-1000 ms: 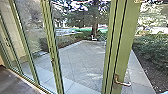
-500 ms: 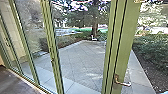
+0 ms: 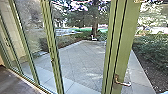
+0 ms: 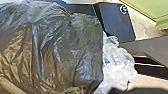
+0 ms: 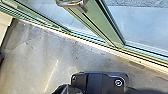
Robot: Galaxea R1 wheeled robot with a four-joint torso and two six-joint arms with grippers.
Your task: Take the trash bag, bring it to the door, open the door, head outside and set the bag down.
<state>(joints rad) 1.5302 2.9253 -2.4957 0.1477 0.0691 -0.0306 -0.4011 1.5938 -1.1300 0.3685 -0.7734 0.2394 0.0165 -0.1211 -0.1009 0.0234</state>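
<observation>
The glass door's green frame [image 3: 122,45] stands close in the head view, with a metal lever handle [image 3: 122,82] low on it. In the right wrist view the door's green frame [image 5: 107,22] meets the sill, and part of the metal handle [image 5: 72,3] is seen. A dark, crinkled trash bag [image 4: 55,50] looms large in the left wrist view, with whitish clear plastic [image 4: 117,65] bunched beside it. What grips the bag is hidden, and how the fingers of either hand stand cannot be made out.
Tall glass panels [image 3: 27,37] run along the left. Beyond the glass lie a paved yard [image 3: 80,62], a tree trunk [image 3: 94,28] and dark shrubs [image 3: 152,50]. Indoors, the grey floor [image 5: 37,55] reaches a pale sill.
</observation>
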